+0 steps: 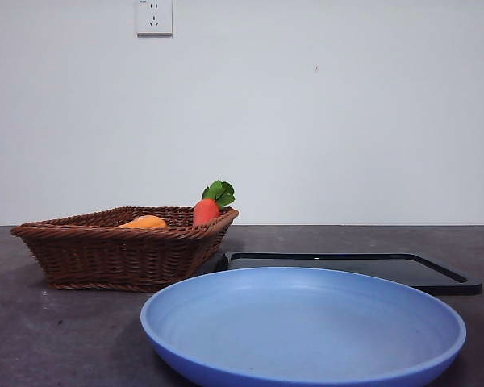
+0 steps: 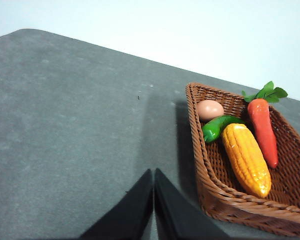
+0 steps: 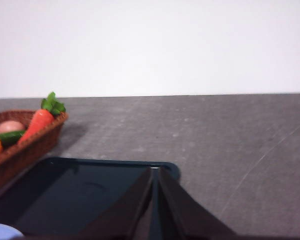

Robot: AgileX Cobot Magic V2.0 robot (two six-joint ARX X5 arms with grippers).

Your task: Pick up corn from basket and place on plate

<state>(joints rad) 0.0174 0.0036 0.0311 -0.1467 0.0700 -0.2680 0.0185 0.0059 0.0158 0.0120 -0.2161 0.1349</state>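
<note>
Beside basket (image 2: 250, 210): left hand (image 2: 153, 172) closed, empty | right hand (image 3: 155, 170) closed, empty | corn (image 2: 246, 159) in basket

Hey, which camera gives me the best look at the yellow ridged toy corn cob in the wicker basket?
The left wrist view: the long orange-yellow ridged toy corn cob lies fully visible inside the brown woven wicker basket. The front view shows only its top above the basket rim; the right wrist view catches just a sliver at the picture's edge.

Plain white wall (image 1: 306, 113) — wall socket (image 1: 154, 17), dark grey tabletop (image 2: 65, 125)
</note>
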